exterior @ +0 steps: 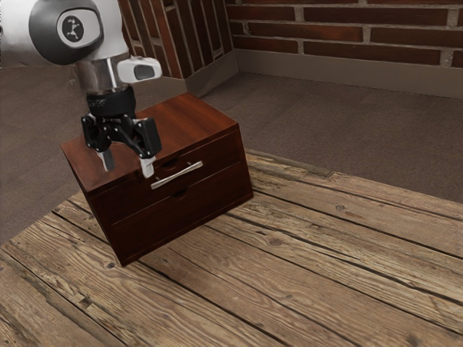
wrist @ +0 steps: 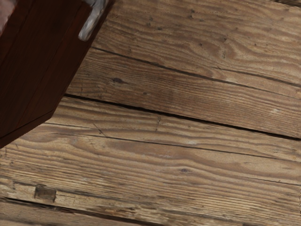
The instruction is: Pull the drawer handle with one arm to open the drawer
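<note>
Fingers (exterior: 147, 168) spread wide, pinching nothing; gripper (exterior: 127, 165) hovering just above drawer handle (exterior: 176, 174), toward handle's arm-side end.

Cabinets: one cabinet (exterior: 181, 123) is sitting on the tabletop (exterior: 325, 253).
Tabletops: one is lying under it all.
Drawers: two drawers (exterior: 217, 155) are showing on the front, one above the other.
Handles: one handle (exterior: 176, 175) is sticking out.
Arms: one arm (exterior: 72, 29) is reaching in.
Claws: one claw (exterior: 127, 166) is hanging there, showing two fingers (exterior: 147, 168).
</note>
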Tool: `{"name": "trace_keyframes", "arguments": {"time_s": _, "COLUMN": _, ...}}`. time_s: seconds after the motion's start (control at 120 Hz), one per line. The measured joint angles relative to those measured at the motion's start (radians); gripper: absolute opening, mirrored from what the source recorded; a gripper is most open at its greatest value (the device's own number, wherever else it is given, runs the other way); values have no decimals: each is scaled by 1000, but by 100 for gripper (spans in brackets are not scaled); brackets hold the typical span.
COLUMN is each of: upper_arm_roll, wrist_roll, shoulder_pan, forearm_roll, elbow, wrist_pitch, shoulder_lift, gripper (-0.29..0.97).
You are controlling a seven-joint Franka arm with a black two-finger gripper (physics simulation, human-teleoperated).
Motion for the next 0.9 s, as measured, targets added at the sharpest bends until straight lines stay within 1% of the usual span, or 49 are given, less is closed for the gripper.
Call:
{"name": "trace_keyframes", "arguments": {"time_s": 0.042, "upper_arm_roll": 1, "wrist_roll": 3, "shoulder_pan": 3, "forearm_roll": -11, "elbow": -5, "wrist_pitch": 48, "shoulder_lift": -1, "gripper": 68}}
{"name": "trace_keyframes", "arguments": {"time_s": 0.142, "upper_arm_roll": 1, "wrist_roll": 10, "shoulder_pan": 45, "forearm_roll": -45, "elbow": -6, "wrist_pitch": 130, "shoulder_lift": 0, "gripper": 68}}
{"name": "trace_keyframes", "arguments": {"time_s": 0.242, "upper_arm_roll": -3, "wrist_roll": 24, "shoulder_pan": 52, "forearm_roll": -14, "elbow": 134, "wrist_pitch": 135, "shoulder_lift": -51, "gripper": 68}}
{"name": "trace_keyframes", "arguments": {"time_s": 0.308, "upper_arm_roll": -7, "wrist_roll": 53, "shoulder_pan": 59, "forearm_roll": 2, "elbow": 168, "wrist_pitch": 133, "shoulder_lift": -55, "gripper": 68}}
{"name": "trace_keyframes", "arguments": {"time_s": 0.358, "upper_arm_roll": -9, "wrist_roll": 88, "shoulder_pan": 63, "forearm_roll": 11, "elbow": 168, "wrist_pitch": 136, "shoulder_lift": -37, "gripper": 68}}
{"name": "trace_keyframes", "arguments": {"time_s": 0.442, "upper_arm_roll": -27, "wrist_roll": 149, "shoulder_pan": 55, "forearm_roll": 2, "elbow": 135, "wrist_pitch": 151, "shoulder_lift": -24, "gripper": 68}}
{"name": "trace_keyframes", "arguments": {"time_s": 0.525, "upper_arm_roll": -34, "wrist_roll": 203, "shoulder_pan": 39, "forearm_roll": 6, "elbow": 126, "wrist_pitch": 198, "shoulder_lift": -12, "gripper": 68}}
{"name": "trace_keyframes", "arguments": {"time_s": 0.658, "upper_arm_roll": -38, "wrist_roll": 274, "shoulder_pan": 47, "forearm_roll": 24, "elbow": 112, "wrist_pitch": 255, "shoulder_lift": 11, "gripper": 68}}
{"name": "trace_keyframes", "arguments": {"time_s": 0.792, "upper_arm_roll": -40, "wrist_roll": 360, "shoulder_pan": 48, "forearm_roll": 57, "elbow": 66, "wrist_pitch": 367, "shoulder_lift": 50, "gripper": 67}}
{"name": "trace_keyframes", "arguments": {"time_s": 0.9, "upper_arm_roll": -30, "wrist_roll": 427, "shoulder_pan": 47, "forearm_roll": 64, "elbow": 68, "wrist_pitch": 439, "shoulder_lift": 117, "gripper": 67}}
